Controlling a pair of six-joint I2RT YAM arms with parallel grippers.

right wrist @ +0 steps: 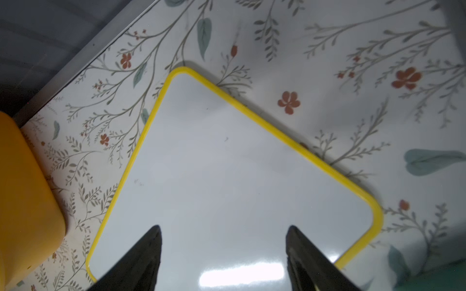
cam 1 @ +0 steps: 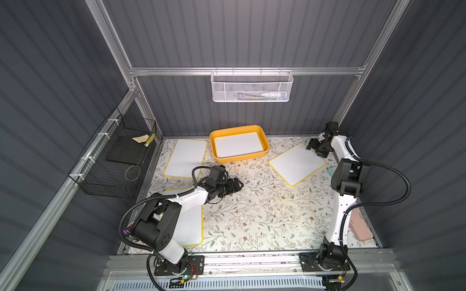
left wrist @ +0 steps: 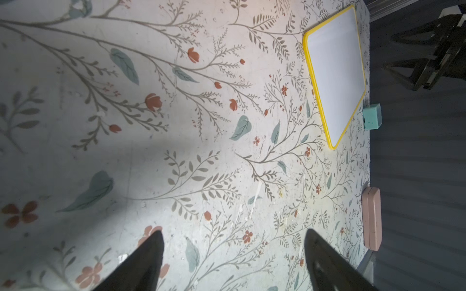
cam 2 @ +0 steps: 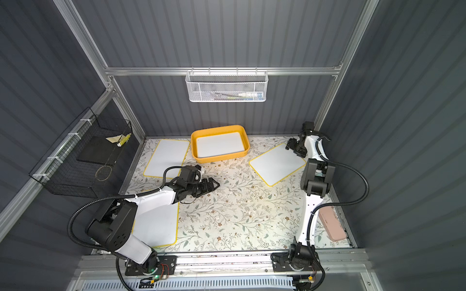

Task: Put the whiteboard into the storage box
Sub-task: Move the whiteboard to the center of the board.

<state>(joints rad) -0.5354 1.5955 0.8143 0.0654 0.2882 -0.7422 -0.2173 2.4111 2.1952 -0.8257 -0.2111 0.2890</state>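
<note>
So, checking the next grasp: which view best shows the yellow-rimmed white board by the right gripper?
Right wrist view: the yellow-rimmed white board fills it, close up. Both top views show it nearly whole but small; the left wrist view, far off.

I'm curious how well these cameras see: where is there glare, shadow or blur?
Right wrist view: a bright glare streak on the whiteboard, by the right gripper. Left wrist view: a broad shadow on the table, nearest flowers blurred. Both top views: table bright, walls dim.
</note>
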